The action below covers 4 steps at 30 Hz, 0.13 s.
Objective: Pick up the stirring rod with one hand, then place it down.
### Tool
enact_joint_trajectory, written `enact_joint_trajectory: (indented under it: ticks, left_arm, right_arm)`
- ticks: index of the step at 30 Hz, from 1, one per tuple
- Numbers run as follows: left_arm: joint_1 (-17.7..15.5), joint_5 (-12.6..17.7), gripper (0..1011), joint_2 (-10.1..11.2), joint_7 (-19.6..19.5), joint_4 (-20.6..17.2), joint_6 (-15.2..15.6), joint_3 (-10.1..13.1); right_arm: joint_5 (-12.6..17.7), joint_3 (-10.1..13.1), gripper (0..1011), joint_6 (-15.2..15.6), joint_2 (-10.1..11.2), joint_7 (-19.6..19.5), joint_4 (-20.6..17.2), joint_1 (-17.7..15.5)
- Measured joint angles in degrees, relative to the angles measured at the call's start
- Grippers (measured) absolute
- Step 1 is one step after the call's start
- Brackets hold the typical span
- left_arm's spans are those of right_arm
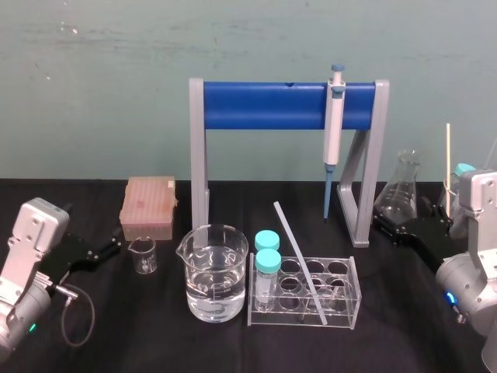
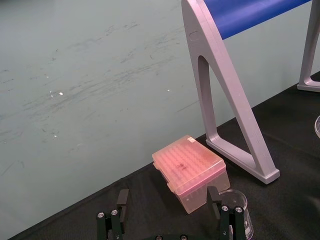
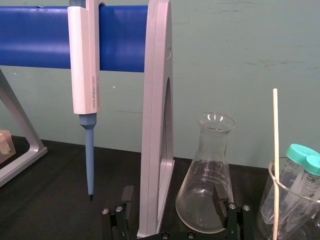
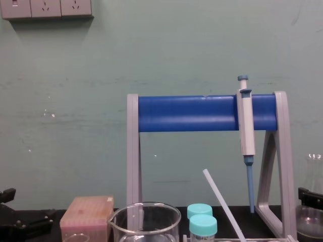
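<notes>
Translucent whitish stirring rod (image 1: 299, 260), propped slantwise in clear tube rack (image 1: 356, 289) at table centre, untouched. Long axis diagonal: low end down at rack's front-right part, high end up and off to robot's left, clear of rack rim; same lean in chest view (image 4: 222, 201). Plain, no markings. Two teal-capped tubes (image 1: 267, 260) upright at rack's left end, w/ large glass beaker (image 1: 216, 272) just beside rack on the left. Small beaker (image 1: 143, 255) and pink tip box (image 1: 147, 206) farther left. Behind, grey stand w/ blue crossbar (image 1: 264, 105), white pipette (image 1: 334, 116) hung on it, blue tip down. Small vertical print on pipette body (image 3: 83, 65), starts "www.", rest not legible. Faint graduation marks on conical flask (image 3: 206, 185), unreadable. Left gripper (image 1: 109, 250) low at left edge, well apart from rod, fingers (image 2: 122, 199) spread, nothing between. Right gripper (image 1: 386, 224) at right near flask, fingers (image 3: 128, 196) likewise apart, nothing held.
</notes>
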Motion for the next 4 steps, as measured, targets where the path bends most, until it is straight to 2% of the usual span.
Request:
enact_joint_trajectory:
  ticks: [4]
  left_arm:
    - [0.0, 0.0, 1000, 0.0, 0.0, 0.0, 0.0, 0.0]
  right_arm:
    - [0.0, 0.0, 1003, 0.0, 0.0, 0.0, 0.0, 0.0]
